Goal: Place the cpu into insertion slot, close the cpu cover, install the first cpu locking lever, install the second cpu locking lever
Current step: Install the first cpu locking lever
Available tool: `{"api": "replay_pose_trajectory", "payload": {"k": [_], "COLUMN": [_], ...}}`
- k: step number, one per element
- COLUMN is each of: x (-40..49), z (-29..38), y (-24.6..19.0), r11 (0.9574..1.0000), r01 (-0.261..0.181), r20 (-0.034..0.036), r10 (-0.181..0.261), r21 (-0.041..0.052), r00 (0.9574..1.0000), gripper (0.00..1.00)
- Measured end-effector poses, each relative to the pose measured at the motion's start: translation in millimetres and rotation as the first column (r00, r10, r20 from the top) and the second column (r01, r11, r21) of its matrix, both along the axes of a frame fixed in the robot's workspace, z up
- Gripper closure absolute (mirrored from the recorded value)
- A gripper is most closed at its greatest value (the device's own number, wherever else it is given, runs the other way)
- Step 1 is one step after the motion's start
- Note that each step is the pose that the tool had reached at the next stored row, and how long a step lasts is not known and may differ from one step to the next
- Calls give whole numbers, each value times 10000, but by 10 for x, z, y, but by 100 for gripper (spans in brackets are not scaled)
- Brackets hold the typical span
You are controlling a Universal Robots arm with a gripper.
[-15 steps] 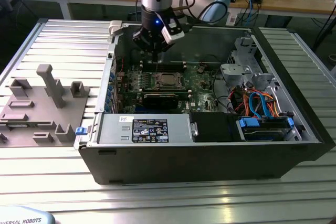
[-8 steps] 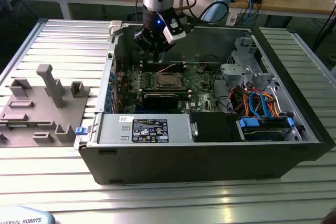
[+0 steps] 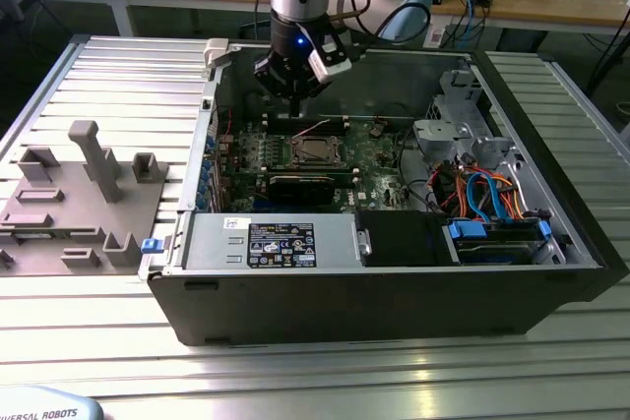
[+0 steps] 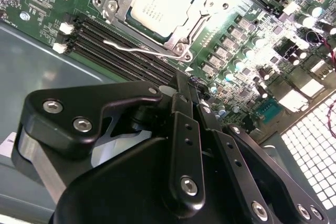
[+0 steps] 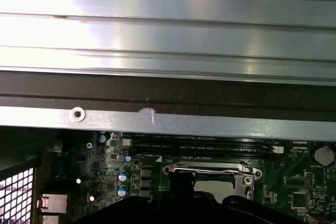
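Sitting in the slot (image 4: pixel 157 11) near the top of the second wrist view, the cpu (image 4: pixel 160 4) shows its dull silver top through the window of the cover (image 4: pixel 118 1), which lies flat over it. So the chip looks placed and the cover looks closed. One thin wire lever (image 4: pixel 139 51) sticks out from the socket's lower corner over the memory slots in that view; it is not latched under its hook, and the state of the other lever is unclear, so the locking steps may remain.

In the exterior view the socket (image 3: pixel 317 150) sits at centre on the green board (image 3: pixel 379 169) inside the open case (image 3: pixel 394 282), which rests on the ribbed bench (image 3: pixel 118 76). The gripper (image 3: pixel 295 95) hangs just above it, holding nothing.

The second wrist view brings the gripper's black fingers (image 4: pixel 184 129) close: they appear pressed together, tips meeting just short of the memory slots (image 4: pixel 113 51). The first wrist view adds the case wall and, at lower centre, the cover's edge (image 5: pixel 210 170).
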State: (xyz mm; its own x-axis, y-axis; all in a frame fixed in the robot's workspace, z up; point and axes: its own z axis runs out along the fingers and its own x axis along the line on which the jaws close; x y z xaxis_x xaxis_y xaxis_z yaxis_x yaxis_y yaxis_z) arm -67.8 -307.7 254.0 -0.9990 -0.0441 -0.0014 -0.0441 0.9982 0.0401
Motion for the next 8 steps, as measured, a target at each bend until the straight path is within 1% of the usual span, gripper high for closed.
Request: {"api": "replay_pose_trajectory", "payload": {"k": [4, 7, 8], "x": [25, 86, 90], "z": [0, -1, -1], "y": [0, 0, 0], "r11": [10000, 10000, 10000], "r01": [1, 0, 1], "r20": [0, 0, 0], "r10": [-1, 0, -1], "r21": [0, 0, 0], "r00": [10000, 10000, 10000], "gripper": [89, 89, 89]}}
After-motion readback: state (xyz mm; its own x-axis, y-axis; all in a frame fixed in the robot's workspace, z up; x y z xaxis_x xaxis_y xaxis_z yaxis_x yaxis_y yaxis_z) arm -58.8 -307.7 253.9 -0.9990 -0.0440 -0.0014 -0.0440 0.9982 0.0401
